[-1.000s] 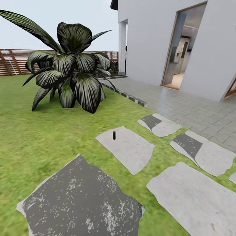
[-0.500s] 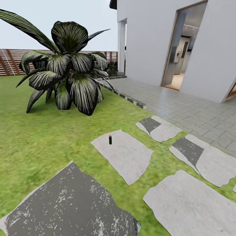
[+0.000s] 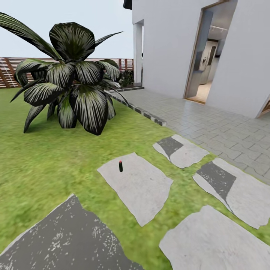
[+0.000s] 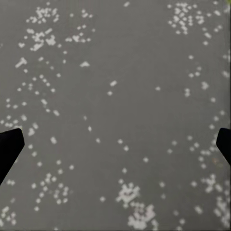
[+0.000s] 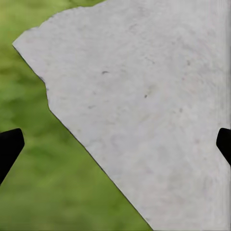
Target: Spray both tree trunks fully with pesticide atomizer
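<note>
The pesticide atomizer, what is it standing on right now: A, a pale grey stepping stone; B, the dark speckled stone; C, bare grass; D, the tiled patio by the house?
A: the pesticide atomizer stands upright near the far edge of a pale grey stepping stone, with grass around that stone.

Our left claw points straight down, its two dark fingertips spread wide at opposite edges of the wrist view, nothing between them. Our right claw matches: fingertips wide apart, facing down, empty.
</note>
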You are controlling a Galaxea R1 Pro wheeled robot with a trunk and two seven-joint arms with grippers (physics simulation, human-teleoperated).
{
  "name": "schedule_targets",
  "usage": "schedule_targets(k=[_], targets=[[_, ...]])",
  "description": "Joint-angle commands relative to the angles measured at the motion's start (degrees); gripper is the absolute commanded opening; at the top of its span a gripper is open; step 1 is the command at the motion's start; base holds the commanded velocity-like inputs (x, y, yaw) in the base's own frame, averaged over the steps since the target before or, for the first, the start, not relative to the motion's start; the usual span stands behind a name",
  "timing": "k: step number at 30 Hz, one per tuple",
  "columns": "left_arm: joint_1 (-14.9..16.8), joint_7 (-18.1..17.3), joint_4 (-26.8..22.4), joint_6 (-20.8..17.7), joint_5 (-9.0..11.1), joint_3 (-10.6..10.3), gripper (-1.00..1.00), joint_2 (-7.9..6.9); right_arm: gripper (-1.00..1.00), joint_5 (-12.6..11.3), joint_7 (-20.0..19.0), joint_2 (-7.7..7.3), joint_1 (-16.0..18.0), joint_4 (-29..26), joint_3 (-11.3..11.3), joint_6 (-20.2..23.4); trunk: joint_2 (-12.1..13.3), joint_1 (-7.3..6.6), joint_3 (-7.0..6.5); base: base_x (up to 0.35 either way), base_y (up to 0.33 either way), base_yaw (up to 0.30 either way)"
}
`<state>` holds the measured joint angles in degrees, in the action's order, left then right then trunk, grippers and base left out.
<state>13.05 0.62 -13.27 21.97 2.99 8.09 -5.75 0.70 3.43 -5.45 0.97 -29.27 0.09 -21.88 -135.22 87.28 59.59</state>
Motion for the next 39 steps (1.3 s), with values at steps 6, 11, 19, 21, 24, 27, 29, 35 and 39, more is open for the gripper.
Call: schedule_targets(k=[6, 11, 19, 21, 24, 27, 29, 35, 39], targets=[[-0.01, 0.00, 0.00, 0.00, 0.00, 0.00, 1.00, 0.02, 1.00, 0.00, 0.00, 0.00, 0.00, 0.00, -0.01, 0.00, 0.00, 0.00, 0.00, 0.296, -0.163, 0.000], [0.02, 0.00, 0.00, 0.00, 0.00, 0.00, 1.00, 0.02, 1.00, 0.00, 0.00, 0.00, 0.00, 0.00, 0.00, 0.00, 0.00, 0.00, 0.00, 0.296, -0.163, 0.000], [0.01, 0.00, 0.00, 0.00, 0.00, 0.00, 1.00, 0.01, 1.00, 0.00, 0.00, 0.00, 0.00, 0.00, 0.03, 0.00, 0.00, 0.00, 0.00, 0.296, -0.163, 0.000], [0.01, 0.00, 0.00, 0.00, 0.00, 0.00, 1.00, -0.01, 1.00, 0.00, 0.00, 0.00, 0.00, 0.00, 0.01, 0.00, 0.00, 0.00, 0.00, 0.296, -0.163, 0.000], [0.02, 0.00, 0.00, 0.00, 0.00, 0.00, 1.00, -0.02, 1.00, 0.00, 0.00, 0.00, 0.00, 0.00, 0.00, 0.00, 0.00, 0.00, 0.00, 0.296, -0.163, 0.000], [0.02, 0.00, 0.00, 0.00, 0.00, 0.00, 1.00, 0.00, 1.00, 0.00, 0.01, 0.00, 0.00, 0.00, -0.01, 0.00, 0.00, 0.00, 0.00, 0.296, -0.163, 0.000], [0.01, 0.00, 0.00, 0.00, 0.00, 0.00, 1.00, -0.03, 1.00, 0.00, 0.00, 0.00, 0.00, 0.00, -0.01, 0.00, 0.00, 0.00, 0.00, 0.296, -0.163, 0.000], [-0.01, 0.00, 0.00, 0.00, 0.00, 0.00, 1.00, -0.01, 1.00, 0.00, 0.00, 0.00, 0.00, 0.00, -0.01, 0.00, 0.00, 0.00, 0.00, 0.296, -0.163, 0.000], [0.01, 0.00, 0.00, 0.00, 0.00, 0.00, 1.00, -0.01, 1.00, 0.00, 0.01, 0.00, 0.00, -0.01, -0.01, 0.00, 0.00, 0.00, 0.00, 0.288, -0.163, 0.000]])
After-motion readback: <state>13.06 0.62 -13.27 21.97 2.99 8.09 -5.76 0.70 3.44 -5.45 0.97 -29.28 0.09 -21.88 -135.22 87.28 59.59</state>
